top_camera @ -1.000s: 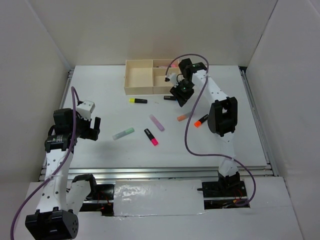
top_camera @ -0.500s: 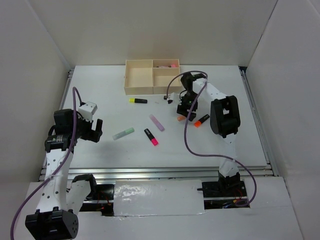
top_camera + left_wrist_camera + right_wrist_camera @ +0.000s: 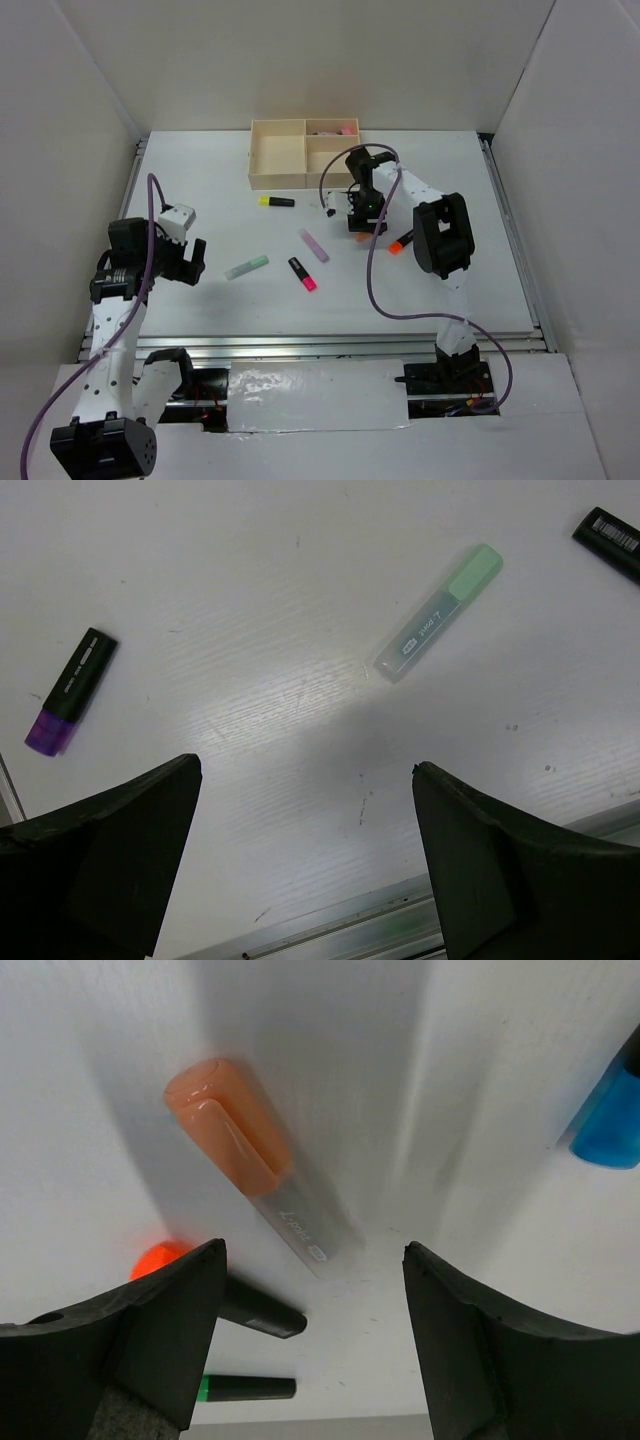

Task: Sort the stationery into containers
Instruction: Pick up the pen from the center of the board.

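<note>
The beige tray [image 3: 277, 155] stands at the far middle, with a pink marker [image 3: 338, 130] in its far right compartment. My right gripper [image 3: 361, 217] is open and low over a pastel orange marker [image 3: 255, 1175], whose clear end lies between the fingers [image 3: 150, 1330]. A black marker with an orange end [image 3: 215, 1295] and a black one with a green end [image 3: 245, 1388] lie to its right. My left gripper [image 3: 190, 258] is open and empty, near a mint marker [image 3: 438, 612] and a black marker with a purple end [image 3: 72, 690].
Loose on the table are a yellow-ended black marker [image 3: 276, 201], a pastel purple one [image 3: 313, 244], a black and pink one [image 3: 302, 274] and an orange-ended one [image 3: 402, 241]. A blue end [image 3: 610, 1125] shows at the right wrist view's edge. White walls enclose the table.
My right gripper has moved from beside the tray toward the near side and down over the pastel orange marker. The left arm has hardly moved.
</note>
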Controlling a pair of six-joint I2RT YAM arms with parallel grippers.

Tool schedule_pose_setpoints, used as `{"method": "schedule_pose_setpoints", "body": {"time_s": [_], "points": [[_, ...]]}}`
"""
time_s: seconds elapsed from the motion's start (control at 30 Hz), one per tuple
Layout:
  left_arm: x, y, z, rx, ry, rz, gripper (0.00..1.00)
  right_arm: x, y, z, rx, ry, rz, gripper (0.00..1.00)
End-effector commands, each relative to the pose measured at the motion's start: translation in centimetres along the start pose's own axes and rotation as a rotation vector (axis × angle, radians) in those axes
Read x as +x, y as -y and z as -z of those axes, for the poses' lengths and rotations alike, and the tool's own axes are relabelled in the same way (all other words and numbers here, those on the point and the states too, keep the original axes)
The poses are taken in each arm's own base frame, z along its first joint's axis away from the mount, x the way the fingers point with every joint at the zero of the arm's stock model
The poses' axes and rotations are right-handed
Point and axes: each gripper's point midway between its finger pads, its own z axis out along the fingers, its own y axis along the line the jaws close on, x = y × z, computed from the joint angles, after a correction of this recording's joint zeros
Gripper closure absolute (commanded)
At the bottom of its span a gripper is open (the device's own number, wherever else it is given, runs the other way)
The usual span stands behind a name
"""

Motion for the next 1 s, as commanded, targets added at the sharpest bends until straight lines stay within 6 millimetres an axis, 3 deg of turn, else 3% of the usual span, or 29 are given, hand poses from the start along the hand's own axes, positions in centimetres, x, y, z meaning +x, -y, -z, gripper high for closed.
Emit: {"method": "schedule_pose_setpoints", "body": {"time_s": [0.0,0.47,0.6,0.73,0.83,0.93,0.97], "points": [[-0.9,0.3,0.2,0.022,0.029,-0.020,0.01,-0.2,0.8,0.8,0.035,-0.014,0.081,0.24],[-1.0,0.3,0.3,0.018,0.032,-0.018,0.01,-1.2,-1.1,-2.6,-0.007,-0.033,0.174,0.28],[-1.0,0.4,0.4,0.023,0.037,-0.025,0.01,-1.5,-1.6,-2.9,-0.045,-0.028,0.176,0.52],[-1.0,0.3,0.4,0.017,0.038,-0.023,0.01,-1.8,-2.8,-3.1,-0.067,-0.029,0.202,0.64],[-1.0,0.3,0.4,0.016,0.037,-0.022,0.01,-2.9,-3.4,-2.5,-0.071,0.014,0.199,0.80],[-1.1,0.3,0.5,0.012,0.044,-0.021,0.01,-6.0,-2.4,0.7,-0.035,0.146,0.110,0.92],[-1.0,0.3,0.4,0.015,0.042,-0.024,0.01,-7.1,-1.2,3.0,-0.001,0.206,0.046,0.95]]}}
